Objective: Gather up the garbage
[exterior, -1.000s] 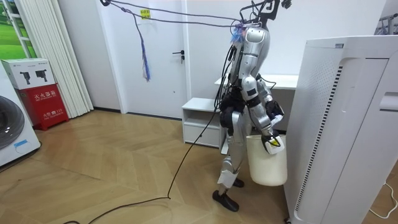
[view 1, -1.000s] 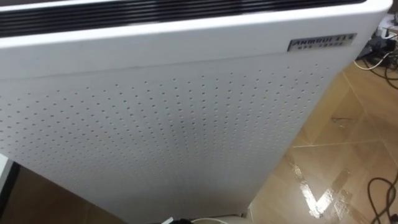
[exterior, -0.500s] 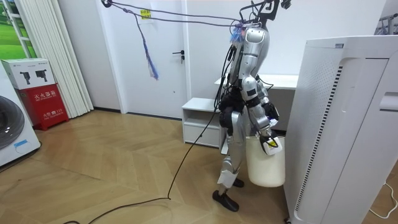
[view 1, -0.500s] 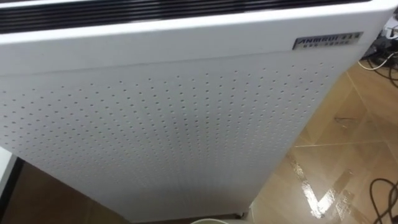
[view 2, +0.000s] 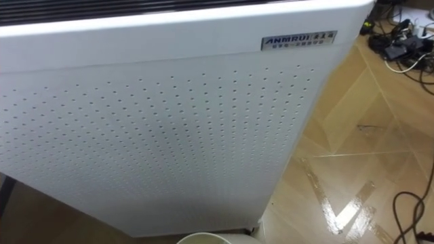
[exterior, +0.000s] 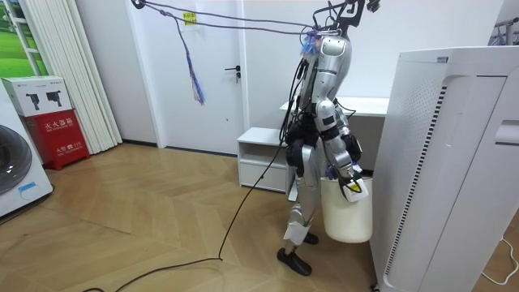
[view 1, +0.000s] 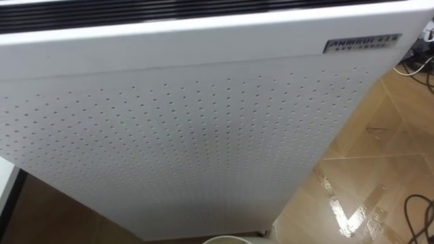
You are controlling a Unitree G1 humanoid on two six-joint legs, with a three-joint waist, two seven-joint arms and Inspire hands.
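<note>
One white bin (exterior: pixel 347 217) hangs upright, mouth upward, its rim grasped by the right hand (exterior: pixel 353 186), beside one white appliance (view 1: pixel 203 135).

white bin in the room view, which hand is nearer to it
Right. The right hand is at the upper rim of the white bin, on the side facing the camera. Where the left hand is relative to the bin cannot be told from these pictures.
</note>
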